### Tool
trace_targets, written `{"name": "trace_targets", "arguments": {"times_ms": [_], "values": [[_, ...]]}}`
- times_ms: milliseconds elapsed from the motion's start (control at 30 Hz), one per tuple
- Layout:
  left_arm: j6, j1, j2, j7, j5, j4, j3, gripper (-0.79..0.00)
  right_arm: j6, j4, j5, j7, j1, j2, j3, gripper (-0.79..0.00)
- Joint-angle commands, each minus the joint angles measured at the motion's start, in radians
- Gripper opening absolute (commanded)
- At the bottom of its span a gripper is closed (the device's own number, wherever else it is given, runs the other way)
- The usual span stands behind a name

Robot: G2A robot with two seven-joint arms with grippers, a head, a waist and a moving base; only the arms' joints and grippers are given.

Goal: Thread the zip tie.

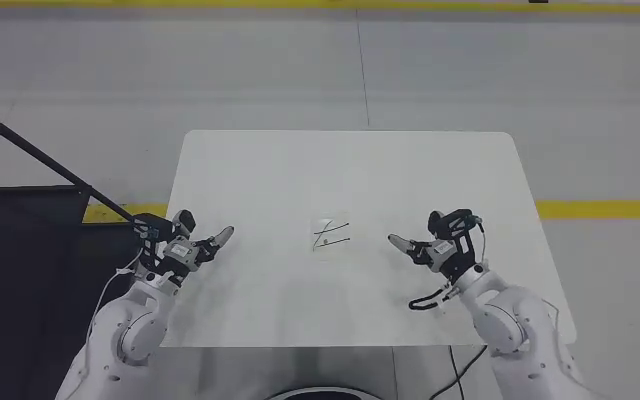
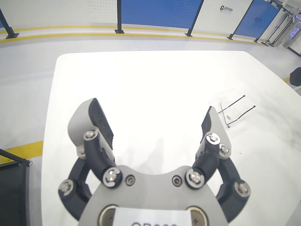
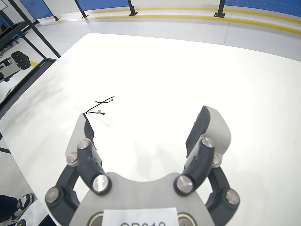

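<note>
Zip ties (image 1: 331, 235) lie untouched between left pincer (image 1: 207, 229) and right pincer (image 1: 414, 231), both spread wide, empty.

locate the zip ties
In the top view, the zip ties lie near the middle of the table, between the left gripper and right gripper, touching neither.

Counter (image 1: 300, 170): white, smooth, matt, faint grey scuffs. Zip ties (image 1: 332, 241), centre of top view: thin black plastic. Clear film (image 3: 105, 119) beneath: transparent plastic, glossy. Left gripper (image 2: 152, 105): fingers (image 2: 77, 121) pale satin metal; pads (image 2: 101, 121) black, ribbed, rubbery; links (image 2: 94, 151) matt black plastic; screws (image 2: 110, 177) bright polished metal. Right gripper (image 3: 144, 112): same finishes. Floor (image 1: 300, 70): smooth grey, slight sheen.
</note>
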Motion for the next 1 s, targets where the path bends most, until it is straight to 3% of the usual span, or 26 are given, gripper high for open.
{"name": "trace_targets", "arguments": {"times_ms": [0, 133, 233, 400, 533, 700, 967], "values": [[0.0, 0.0, 0.0, 0.0, 0.0, 0.0, 0.0, 0.0, 0.0, 0.0, 0.0, 0.0, 0.0, 0.0, 0.0, 0.0], [0.0, 0.0, 0.0, 0.0, 0.0, 0.0, 0.0, 0.0, 0.003, 0.003, 0.003, -0.01, 0.0, -0.001, -0.001, 0.0], [-0.016, -0.003, -0.001, -0.011, -0.01, -0.003, 0.017, 0.0, -0.076, 0.04, 0.083, 0.026, 0.024, -0.001, -0.025, 0.0], [-0.013, -0.015, -0.004, -0.005, -0.027, 0.001, 0.031, 0.0, -0.206, 0.162, 0.357, 0.228, 0.144, -0.006, -0.095, 0.0], [-0.033, -0.012, -0.006, 0.047, -0.058, 0.009, 0.03, 0.0, -0.242, 0.287, 0.587, 0.389, 0.253, -0.011, -0.145, 0.0], [-0.047, -0.003, -0.006, 0.075, -0.069, 0.013, 0.02, 0.0, -0.217, 0.429, 0.717, 0.515, 0.371, -0.022, -0.22, 0.0], [-0.047, -0.003, -0.006, 0.075, -0.069, 0.013, 0.02, 0.0, -0.183, 0.569, 0.764, 0.561, 0.477, -0.039, -0.306, -0.015]]}}
